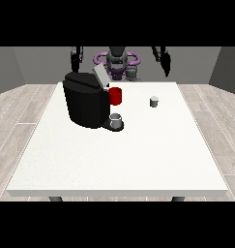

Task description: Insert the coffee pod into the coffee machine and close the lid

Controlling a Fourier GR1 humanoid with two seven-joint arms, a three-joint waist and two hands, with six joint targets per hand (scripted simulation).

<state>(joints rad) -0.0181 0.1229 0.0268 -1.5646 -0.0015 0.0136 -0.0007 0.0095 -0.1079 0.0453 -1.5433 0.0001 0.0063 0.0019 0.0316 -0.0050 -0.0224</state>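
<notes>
Big white table [114, 160], wide and flat, with bare room near its front edge. Black coffee machine [85, 102] standing toward the back left corner of the table. Grey lid [100, 76] on top of the machine tipped up and open. Red holder [115, 96] sticking out on the machine's right side, under the open lid. Grey cup [116, 121] sitting low at the front of the machine, on its little base. Small coffee pod [154, 101] standing alone toward the back right part of the table, well apart from the machine, touched by nothing.

Hand at the view's right [166, 62] hanging high by the back edge, above and behind the pod, holding nothing. Hand at the view's left [76, 57] up high too, behind the machine, holding nothing. Cannot tell if the fingers of either hand are apart or together.

Looks like the very first step: pod not picked up yet. Next move probably calls for bringing the hand at the view's right down over the pod, closing fingers round it, then carrying it left to the red holder, and pushing the lid down last
</notes>
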